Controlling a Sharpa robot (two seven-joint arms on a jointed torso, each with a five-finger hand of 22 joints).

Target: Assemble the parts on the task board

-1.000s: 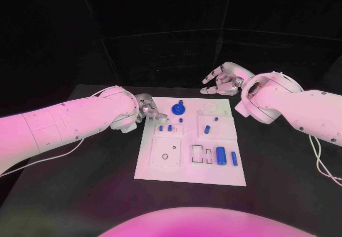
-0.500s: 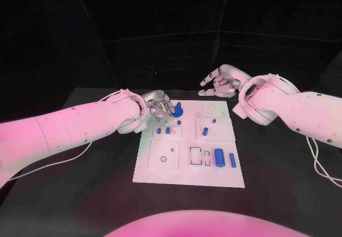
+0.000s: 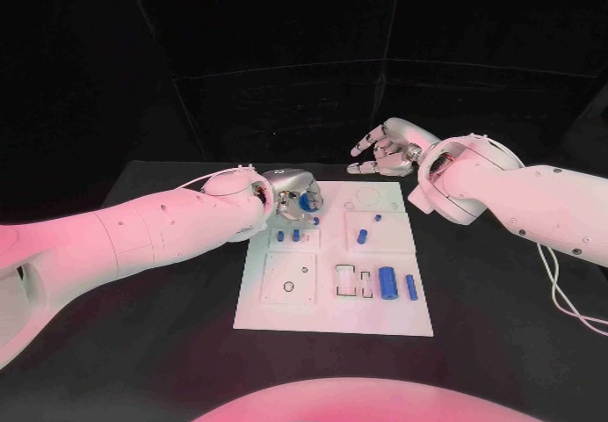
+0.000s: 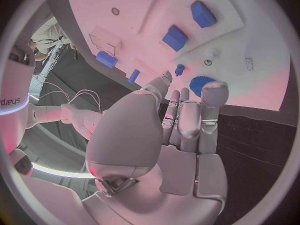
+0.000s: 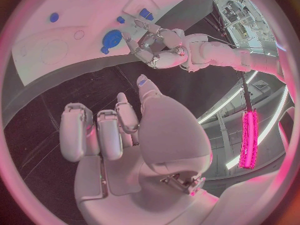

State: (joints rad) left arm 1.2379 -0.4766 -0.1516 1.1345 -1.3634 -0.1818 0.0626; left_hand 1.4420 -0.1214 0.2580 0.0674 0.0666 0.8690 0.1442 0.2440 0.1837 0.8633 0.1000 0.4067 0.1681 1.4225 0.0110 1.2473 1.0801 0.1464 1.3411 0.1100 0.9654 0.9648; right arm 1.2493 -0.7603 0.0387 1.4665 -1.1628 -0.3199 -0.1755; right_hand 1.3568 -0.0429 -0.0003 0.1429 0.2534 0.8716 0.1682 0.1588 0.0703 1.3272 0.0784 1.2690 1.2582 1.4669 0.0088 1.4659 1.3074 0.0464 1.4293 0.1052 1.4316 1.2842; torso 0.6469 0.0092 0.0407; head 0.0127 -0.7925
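- Blue round part (image 3: pixel 308 202) looks like hard plastic, small and light. It sits at the far left corner of the white task board (image 3: pixel 332 312), on the black table (image 3: pixel 165 334).
- Left hand (image 3: pixel 293 195) hangs right over it, fingers (image 4: pixel 210 96) near its edge. I cannot tell if they hold it.
- Best to pinch its rim from both sides. It may slip.
- Right hand (image 3: pixel 390 145) is off the board, fingers loosely curled, holding nothing.

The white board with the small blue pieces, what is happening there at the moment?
The robot is assembling blue parts on the white board. Its left hand reaches over the far left of the board, fingers right at the round blue gear, which I cannot tell if it grips. The right hand hovers beyond the board's far edge, holding nothing. Other blue pieces, like the cylinder, lie untouched.
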